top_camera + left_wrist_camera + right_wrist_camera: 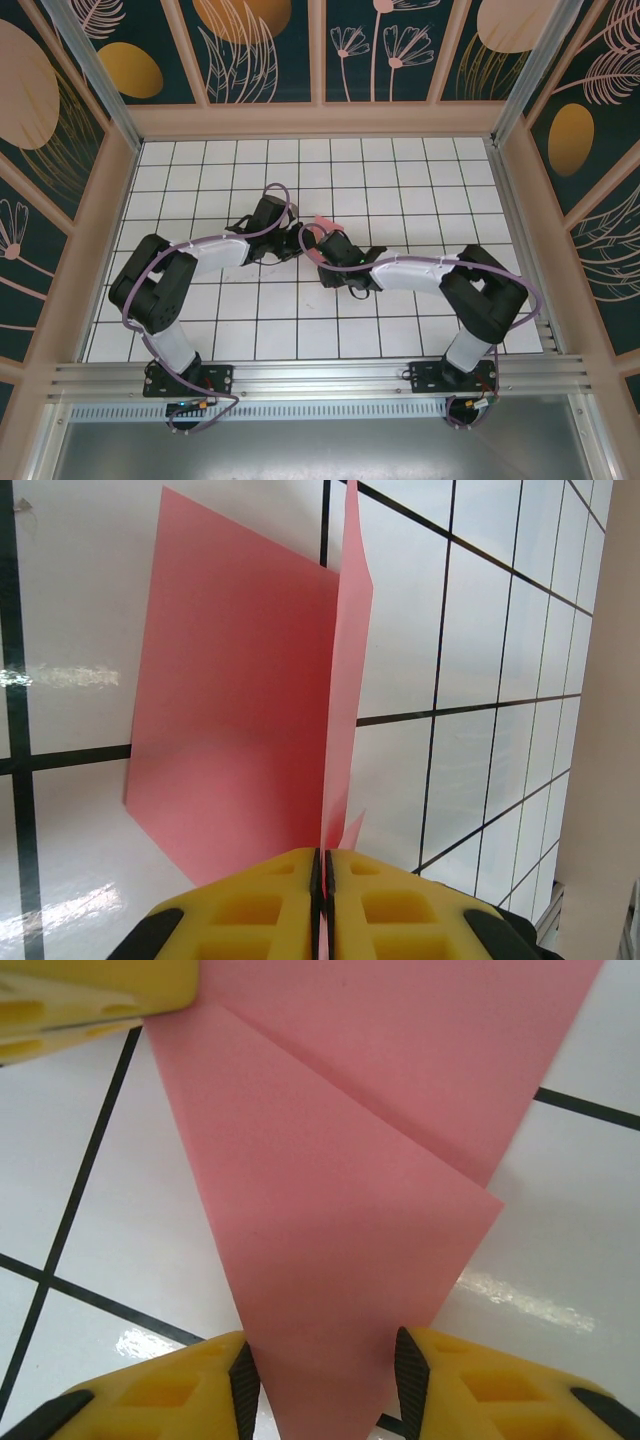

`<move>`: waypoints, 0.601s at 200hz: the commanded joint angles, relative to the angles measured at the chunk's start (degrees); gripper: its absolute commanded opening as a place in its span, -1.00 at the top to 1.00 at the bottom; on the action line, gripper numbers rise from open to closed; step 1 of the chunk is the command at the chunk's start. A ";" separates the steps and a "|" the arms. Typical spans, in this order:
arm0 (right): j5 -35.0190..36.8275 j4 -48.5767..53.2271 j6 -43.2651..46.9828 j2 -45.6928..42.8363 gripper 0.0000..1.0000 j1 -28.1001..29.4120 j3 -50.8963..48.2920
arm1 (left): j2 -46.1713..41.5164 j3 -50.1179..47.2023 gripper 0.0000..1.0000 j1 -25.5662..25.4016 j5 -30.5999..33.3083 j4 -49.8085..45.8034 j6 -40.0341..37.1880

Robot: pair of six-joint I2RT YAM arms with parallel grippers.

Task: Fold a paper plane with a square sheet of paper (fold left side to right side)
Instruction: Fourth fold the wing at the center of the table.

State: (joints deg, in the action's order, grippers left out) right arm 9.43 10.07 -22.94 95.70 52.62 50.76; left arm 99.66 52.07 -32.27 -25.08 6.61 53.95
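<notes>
Matt, smooth, sharply creased: thin pink-red square paper sheet (240, 700). Glossy, mirroring light: white grid-tile table top (480, 630). Matt, with moulded hollows: yellow plastic fingers (260, 905) of left gripper (322, 865). Brushed, ribbed: grey metal rail (320, 377) at near edge.

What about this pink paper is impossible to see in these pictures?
- Top view: the left arm and right arm cover most of the paper; shape unreadable.
- Left wrist view: its near edge disappears inside the shut left gripper.
- Right wrist view: the frame's bottom edge cuts off its tip, at the right gripper.
</notes>
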 commanded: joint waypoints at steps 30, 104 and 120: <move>0.91 0.48 0.24 1.90 0.29 0.49 1.65 | -1.09 0.42 0.73 -0.29 -0.06 -0.18 0.47; -0.71 -0.58 0.68 2.66 0.60 -0.05 1.19 | -1.13 1.32 0.67 -0.33 0.38 -1.44 -0.50; -1.24 -0.84 0.92 2.56 0.68 -0.31 1.09 | -1.13 1.86 0.60 -0.31 0.38 -2.14 -1.02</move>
State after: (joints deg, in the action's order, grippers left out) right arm 8.97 9.85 -22.85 97.51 52.60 50.98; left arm 99.66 52.10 -32.27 -25.06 6.15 53.91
